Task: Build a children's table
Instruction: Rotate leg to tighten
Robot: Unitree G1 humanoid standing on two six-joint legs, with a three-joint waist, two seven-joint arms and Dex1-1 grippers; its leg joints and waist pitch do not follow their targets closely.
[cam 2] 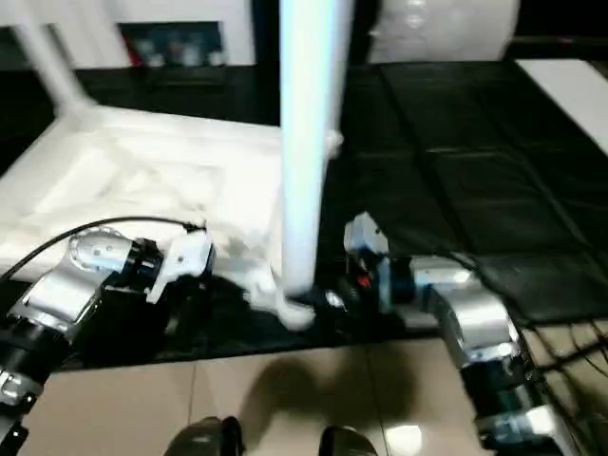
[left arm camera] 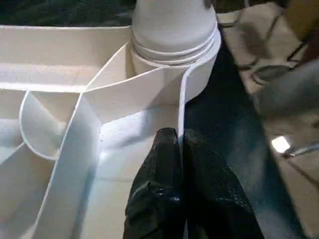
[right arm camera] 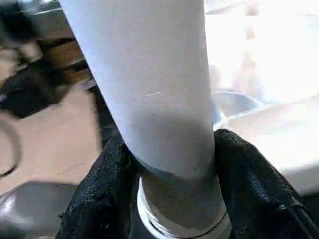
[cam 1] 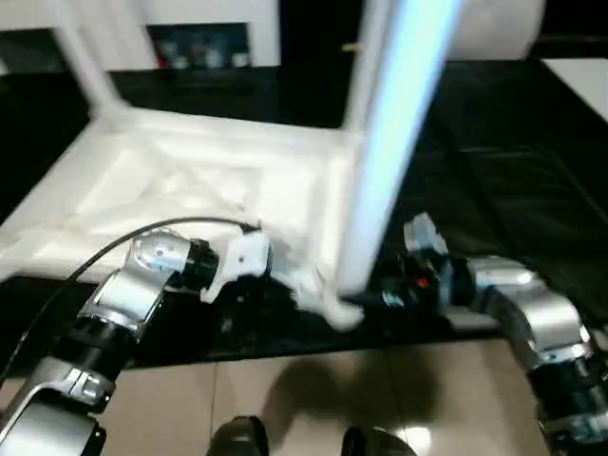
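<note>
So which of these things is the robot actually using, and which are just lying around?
In use:
- upside-down white tabletop
- white leg at its near corner, with the right tool closed around it
- left tool, pinching the tabletop's rim
- another leg, standing at a far corner

Lying about:
- black-covered work table
- white roll at the back

silver forearms (cam 1: pixel 128 294); black cable (cam 1: pixel 85 266); black rubbery fingers (left arm camera: pixel 164 199)

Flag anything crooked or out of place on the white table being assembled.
The long white tube leg at the near corner socket of the upturned white plastic tabletop leans in the head views instead of standing upright. The right pincer grips its base; the left pincer pinches the top's rim beside it.
</note>
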